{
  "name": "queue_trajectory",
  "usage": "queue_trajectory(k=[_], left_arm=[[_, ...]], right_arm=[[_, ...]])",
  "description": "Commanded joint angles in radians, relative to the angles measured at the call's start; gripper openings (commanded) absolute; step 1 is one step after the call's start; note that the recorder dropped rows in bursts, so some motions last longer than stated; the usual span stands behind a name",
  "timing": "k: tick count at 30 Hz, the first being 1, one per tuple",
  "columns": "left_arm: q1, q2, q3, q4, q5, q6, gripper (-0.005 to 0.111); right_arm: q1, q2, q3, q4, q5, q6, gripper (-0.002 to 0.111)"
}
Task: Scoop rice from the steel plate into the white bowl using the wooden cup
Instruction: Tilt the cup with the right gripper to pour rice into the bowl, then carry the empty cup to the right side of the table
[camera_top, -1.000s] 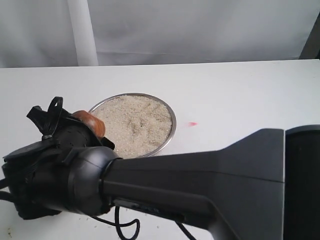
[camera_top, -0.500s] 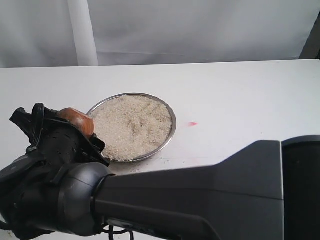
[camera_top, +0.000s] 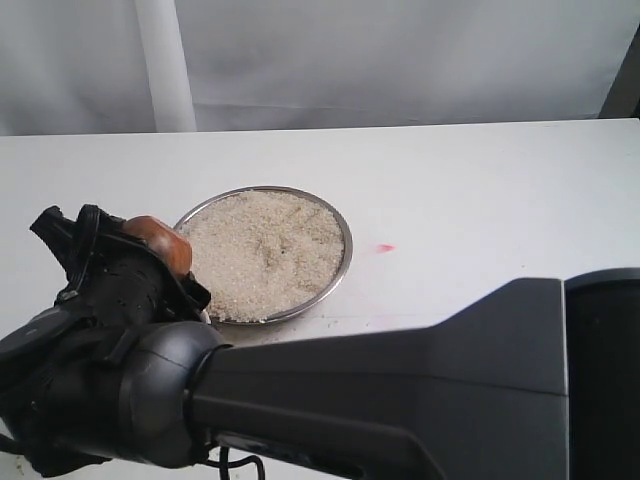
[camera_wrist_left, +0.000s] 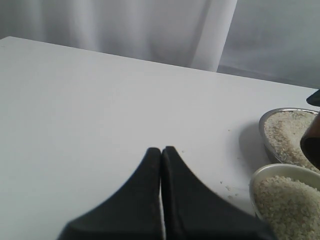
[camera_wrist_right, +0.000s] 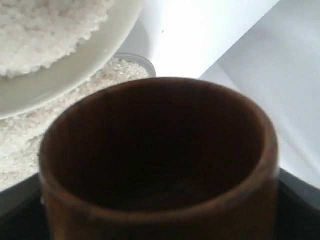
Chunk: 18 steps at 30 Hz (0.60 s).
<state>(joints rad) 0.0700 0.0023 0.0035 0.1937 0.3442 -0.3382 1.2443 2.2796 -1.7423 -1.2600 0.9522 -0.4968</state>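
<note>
1. Grip: right gripper (camera_top: 135, 262) clasps wooden cup (camera_top: 160, 240), seemingly empty, toward the front-left corner of the table (camera_top: 480, 180).
2. Idle left gripper (camera_wrist_left: 161, 165) pinched together, holding nothing.
3. Close by, white bowl (camera_wrist_left: 265, 175) already part-filled with rice (camera_wrist_left: 290, 205).
4. Farther, steel plate (camera_top: 345, 250), mid-table, heaped; more scooping likely.

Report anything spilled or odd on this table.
A few loose rice grains lie scattered on the table beside the white bowl, outside both dishes. In the exterior view, a small pink mark sits on the table right of the steel plate. Nothing else stands out.

White table (camera_top: 480, 180) with red smudge (camera_top: 385, 247), curtain (camera_top: 400, 60) behind.
</note>
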Motion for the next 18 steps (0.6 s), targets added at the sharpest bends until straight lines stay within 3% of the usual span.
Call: queue_trajectory(k=[1, 18], left_arm=[[0.0, -0.002, -0.004, 0.003, -0.007, -0.001, 0.0], [0.0, -0.002, -0.004, 0.003, -0.007, -0.001, 0.0]], right_arm=[[0.0, -0.01, 0.001, 0.027, 0.001, 0.052, 0.0], [-0.072, -0.16, 0.001, 0.128, -0.182, 0.609, 0.0]])
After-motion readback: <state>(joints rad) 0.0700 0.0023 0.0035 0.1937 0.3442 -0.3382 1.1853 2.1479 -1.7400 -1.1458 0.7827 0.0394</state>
